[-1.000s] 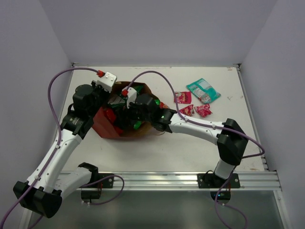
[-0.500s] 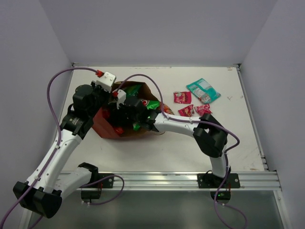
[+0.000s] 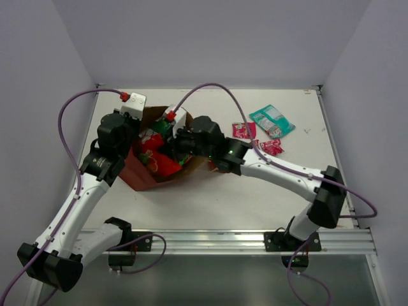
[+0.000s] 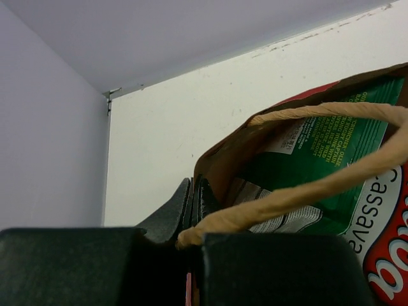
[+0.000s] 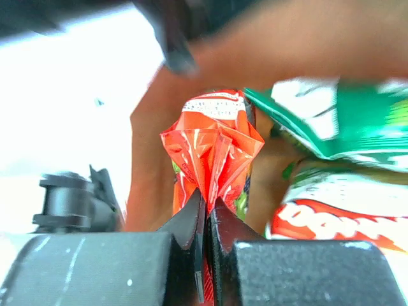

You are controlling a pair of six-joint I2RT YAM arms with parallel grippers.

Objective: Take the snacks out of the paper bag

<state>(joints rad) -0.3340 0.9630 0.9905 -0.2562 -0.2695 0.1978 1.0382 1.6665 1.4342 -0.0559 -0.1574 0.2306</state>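
While my left pincer (image 4: 193,207) clamps the rim of the paper bag (image 4: 220,166) to hold its mouth open, my right pincer (image 5: 205,220), inside it, is clenched on a red packet (image 5: 213,153) just ahead, ready for lifting out.

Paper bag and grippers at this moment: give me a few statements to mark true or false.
1. The right gripper is shut on a red packet inside the paper bag. True.
2. The left gripper hangs open, clear of the bag. False: it is shut on the bag's rim, beside the string handle.
3. A teal packet lies on the table outside the bag. True.
4. The bag holds nothing else. False: a green packet sits inside.
5. The pink packets lie left of the bag. False: they lie to its right, near the teal packet.
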